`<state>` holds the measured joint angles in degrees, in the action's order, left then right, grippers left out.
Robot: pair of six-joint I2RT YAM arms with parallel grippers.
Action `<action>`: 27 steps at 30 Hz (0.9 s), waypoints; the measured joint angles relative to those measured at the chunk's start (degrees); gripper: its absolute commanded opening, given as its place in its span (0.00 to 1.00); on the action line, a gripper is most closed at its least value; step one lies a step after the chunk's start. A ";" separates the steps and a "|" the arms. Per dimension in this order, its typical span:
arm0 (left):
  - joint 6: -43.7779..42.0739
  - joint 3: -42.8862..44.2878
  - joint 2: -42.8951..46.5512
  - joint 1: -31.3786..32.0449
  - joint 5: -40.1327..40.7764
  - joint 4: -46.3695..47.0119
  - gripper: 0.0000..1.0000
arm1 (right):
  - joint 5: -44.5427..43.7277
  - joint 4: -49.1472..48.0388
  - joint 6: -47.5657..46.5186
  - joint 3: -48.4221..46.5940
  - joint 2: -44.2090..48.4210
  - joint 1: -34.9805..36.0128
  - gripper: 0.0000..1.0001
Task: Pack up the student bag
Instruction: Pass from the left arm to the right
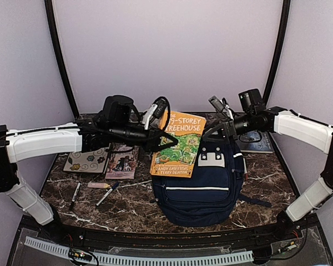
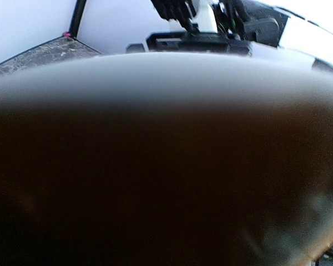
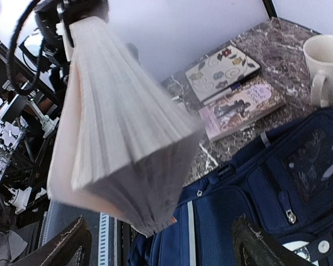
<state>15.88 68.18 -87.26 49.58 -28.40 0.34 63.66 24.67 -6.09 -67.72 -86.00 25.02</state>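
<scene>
The student bag [image 1: 202, 183] lies front face up at the middle of the counter [image 1: 266, 183], slightly toward its right edge, with its top toward the far edge. Whether the main mouth is unzipped cannot be told, as the book covers it. The orange paperback [image 1: 177, 144] hangs tilted above the bag's top left shoulder, pinched along its left edge by the left pincer [image 1: 158, 133]. The left wrist view is blocked by a dark blur. The right pincer [image 3: 161, 230] stands spread over the bag's top and holds nothing.

Judged risks: the book is held by one edge only, so its weight may swing it, fan the pages or pull it free. If the mouth is shut or slack, the book would land on the fabric and slide off. The spread right pincer could snag a strap or zip.

A floral notebook [image 1: 87, 160] and a pink booklet [image 1: 122, 160] lie near the far left corner, with a white mug [image 3: 327, 66] beside them. Two markers [image 1: 107, 194] and a small peach eraser [image 1: 98, 184] lie toward the near left and could be swept by the left arm.

The counter is dark marble with white veins. The walls are pale and plain, with black curved poles.
</scene>
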 measured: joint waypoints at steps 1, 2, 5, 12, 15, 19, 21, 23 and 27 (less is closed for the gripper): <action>2.10 0.00 0.02 -0.24 1.01 1.68 0.00 | 0.66 -2.45 2.51 0.90 0.87 -0.28 0.95; 4.70 -0.17 0.07 -0.37 2.14 4.39 0.00 | 1.16 -4.26 4.42 1.22 1.25 -0.26 0.97; 9.01 -1.11 0.15 -0.96 2.73 9.88 0.00 | 2.91 -12.13 10.25 3.50 2.54 0.17 0.99; 19.12 -3.76 0.13 -1.49 1.03 21.31 0.00 | 4.52 -20.04 17.22 5.84 2.29 1.25 0.99; 22.16 -4.15 -0.26 -1.55 -0.70 25.09 0.00 | 5.16 -23.12 19.21 6.71 2.25 1.88 0.97; 24.68 -4.15 -1.03 -1.64 -2.25 28.55 0.00 | 6.75 -27.26 22.62 8.61 1.40 2.45 0.84; 25.53 -4.20 -1.46 -1.70 -2.60 29.66 0.00 | 8.04 -29.88 25.18 9.62 0.79 2.69 0.74; 26.05 -4.26 -1.92 -1.81 -2.60 30.49 0.00 | 9.27 -32.44 28.28 10.32 0.42 2.84 0.65; 27.04 -4.83 -2.89 -1.86 -2.43 31.91 0.00 | 10.78 -36.57 33.29 10.80 0.28 3.02 0.41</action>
<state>42.92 63.35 -90.15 47.72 -30.83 32.25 74.43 -11.90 27.20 -56.93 -85.71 28.03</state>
